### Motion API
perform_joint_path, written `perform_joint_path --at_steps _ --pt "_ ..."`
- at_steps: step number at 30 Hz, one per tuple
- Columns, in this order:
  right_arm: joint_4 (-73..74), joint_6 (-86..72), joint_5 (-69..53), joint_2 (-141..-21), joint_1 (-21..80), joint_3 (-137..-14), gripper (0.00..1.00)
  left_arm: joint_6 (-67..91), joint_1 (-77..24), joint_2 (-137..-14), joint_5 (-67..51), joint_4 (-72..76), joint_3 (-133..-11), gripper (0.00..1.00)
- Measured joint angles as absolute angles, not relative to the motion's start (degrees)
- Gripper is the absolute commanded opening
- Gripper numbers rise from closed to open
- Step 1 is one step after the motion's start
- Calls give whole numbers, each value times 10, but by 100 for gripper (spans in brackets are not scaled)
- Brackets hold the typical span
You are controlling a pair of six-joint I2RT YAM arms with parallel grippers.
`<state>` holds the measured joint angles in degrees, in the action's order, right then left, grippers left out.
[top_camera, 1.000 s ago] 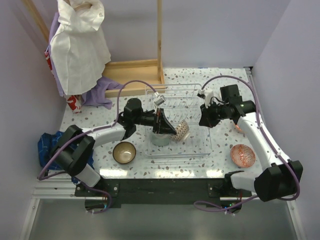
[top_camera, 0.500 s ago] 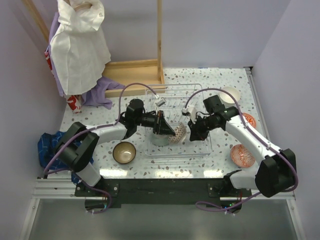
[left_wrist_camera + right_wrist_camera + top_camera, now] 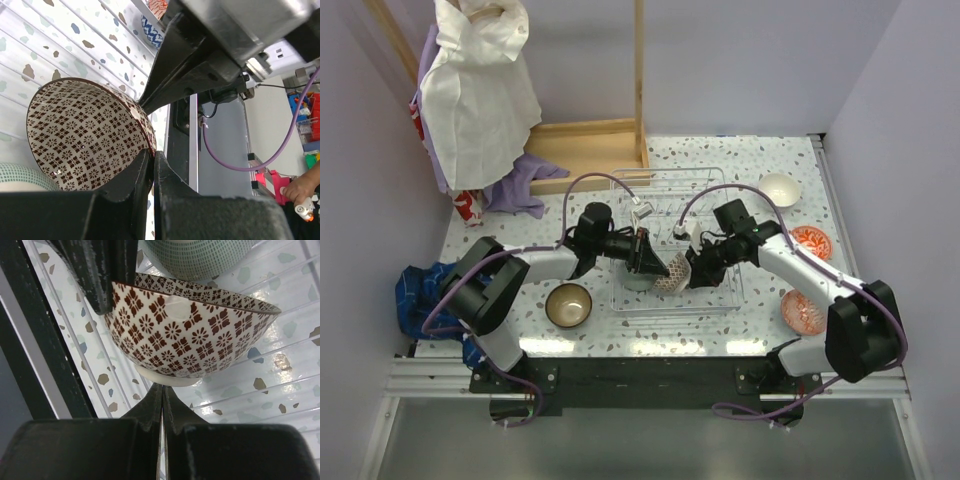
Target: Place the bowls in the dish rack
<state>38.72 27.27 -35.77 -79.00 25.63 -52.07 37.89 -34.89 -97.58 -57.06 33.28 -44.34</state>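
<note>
From above, the patterned bowl [image 3: 672, 271] hangs tilted over the dish rack [image 3: 720, 300], beside a green bowl [image 3: 638, 279] in the rack. The left wrist view shows the left gripper [image 3: 152, 165] pinching the patterned bowl's rim, fingers nearly together. The right wrist view shows the right gripper [image 3: 162, 392], fingers pressed together, tips at the bowl's white foot; contact is unclear.

Pale lilac walls [image 3: 740, 60] enclose a speckled terrazzo surface [image 3: 770, 160]. At upper left, a wooden frame [image 3: 590, 140] carries white cloth [image 3: 480, 90]; purple fabric [image 3: 525, 185] lies beneath it.
</note>
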Motion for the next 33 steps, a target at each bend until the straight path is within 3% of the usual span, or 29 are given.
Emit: perform_joint_path --at_steps 3,6,11,12,21,22,33 --pt "375 268 -357 -799 256 -514 0 372 -349 -976 -570 328 -446 18" --pt "360 262 -357 -807 256 -512 0 355 -349 -976 -570 299 -460 38" --pt "334 255 -357 -813 257 -512 0 293 -348 -976 -567 209 -507 49" --pt "328 253 -357 -813 259 -512 0 281 -348 -976 -566 193 -513 63" --pt "285 232 -358 -828 269 -513 0 181 -321 -960 -547 33 -558 70" --pt "282 230 -358 -829 270 -514 0 170 -316 -957 -546 15 -566 76" --pt "248 201 -360 -877 302 -575 0 65 -281 -885 -464 -117 -673 79"
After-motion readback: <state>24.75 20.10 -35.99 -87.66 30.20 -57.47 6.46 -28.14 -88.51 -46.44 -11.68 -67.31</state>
